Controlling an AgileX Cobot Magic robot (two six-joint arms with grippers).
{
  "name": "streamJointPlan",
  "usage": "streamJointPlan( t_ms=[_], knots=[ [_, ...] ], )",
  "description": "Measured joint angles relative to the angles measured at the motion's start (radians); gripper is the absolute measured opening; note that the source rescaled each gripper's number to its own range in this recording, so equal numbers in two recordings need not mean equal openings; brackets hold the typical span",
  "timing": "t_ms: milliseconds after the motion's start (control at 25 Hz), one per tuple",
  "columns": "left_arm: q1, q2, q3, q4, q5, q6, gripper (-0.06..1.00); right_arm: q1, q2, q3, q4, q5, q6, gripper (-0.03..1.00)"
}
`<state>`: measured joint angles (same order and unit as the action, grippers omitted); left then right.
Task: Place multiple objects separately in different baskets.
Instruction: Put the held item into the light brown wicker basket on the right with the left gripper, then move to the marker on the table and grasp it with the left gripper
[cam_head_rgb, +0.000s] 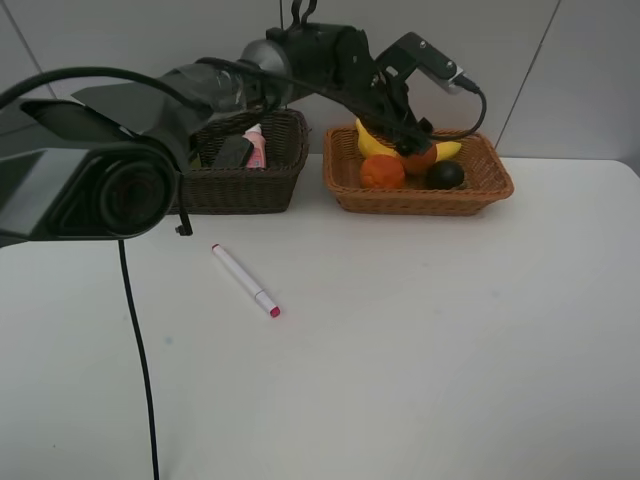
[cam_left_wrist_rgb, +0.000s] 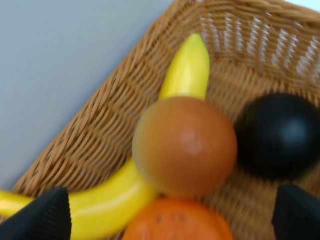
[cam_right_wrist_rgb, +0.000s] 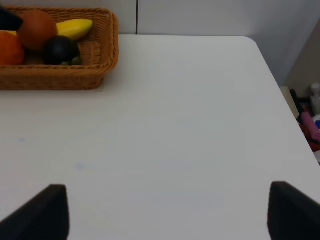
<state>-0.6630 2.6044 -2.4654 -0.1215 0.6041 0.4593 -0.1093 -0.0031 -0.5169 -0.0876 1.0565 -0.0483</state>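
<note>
the marker (cam_head_rgb: 245, 281) is being left on the table, lying diagonally, well apart from the left gripper (cam_head_rgb: 418, 138), which is being held wide over the tan basket (cam_head_rgb: 480, 190), gripping nothing. the right gripper (cam_right_wrist_rgb: 162, 212) is likewise being held wide and empty; which arm is nearer cannot be told.

Left arm: reaches from the near left across the middle, forearm angled up and away, wrist bent downward at the far right of centre.
Left gripper (cam_head_rgb: 418, 140): points down, seen from above only as a dark mass; fingertips hard to separate in that view.
Left fingertips (cam_left_wrist_rgb: 47, 215): two dark pads at opposite lower corners of the wrist view, set wide apart, nothing between them.
Right arm: not seen in the high view.
Right gripper (cam_right_wrist_rgb: 162, 212): jaws spread wide, holding nothing.
Right fingertips (cam_right_wrist_rgb: 45, 212): dark pads at opposite lower corners, apparently hovering, though height is unclear.
</note>
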Motion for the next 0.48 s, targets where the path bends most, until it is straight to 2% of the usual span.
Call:
streamJointPlan(
  t_ms=[160,280,360,480],
  knots=[
    [0.003,-0.108,-0.002,0.006,0.261,0.185,1.00,0.000,0.000,0.000,0.000,0.000,0.000,1.00],
    [0.003,-0.176,-0.003,0.006,0.513,0.349,1.00,0.000,0.000,0.000,0.000,0.000,0.000,1.00],
    [0.003,-0.215,0.001,0.007,0.578,0.423,1.00,0.000,0.000,0.000,0.000,0.000,0.000,1.00],
    [0.003,-0.279,0.037,0.007,0.595,0.465,1.00,0.000,0.000,0.000,0.000,0.000,0.000,1.00]
  ],
)
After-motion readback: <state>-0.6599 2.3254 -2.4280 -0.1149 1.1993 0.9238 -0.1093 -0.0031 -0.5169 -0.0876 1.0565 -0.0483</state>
